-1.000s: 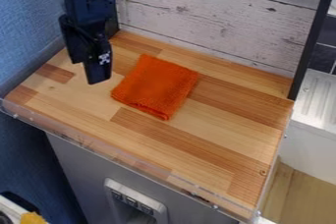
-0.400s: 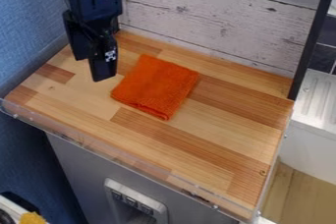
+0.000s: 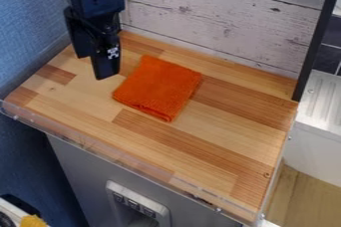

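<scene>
The folded orange cloth (image 3: 158,87) lies flat on the light and reddish-brown wooden worktop (image 3: 220,146), near the back and left of its middle. From the left, a textured blue wall (image 3: 30,17) runs beside the worktop, with a small yellow item (image 3: 32,221) in the bottom corner. Next comes the black two-finger tool (image 3: 92,67), pointing down over the worktop's back left part, its fingers spread and nothing between them; it is near the cloth's left side. Below the worktop's clear front edging (image 3: 100,151) is a grey front (image 3: 80,171) bearing a pale grey recessed panel (image 3: 162,213). Behind the cloth rises a wall of whitewashed wooden planks (image 3: 220,17). It ends at a black upright strip (image 3: 317,37); to the right are dark tiles (image 3: 327,57) and a ridged white surface (image 3: 323,96).
</scene>
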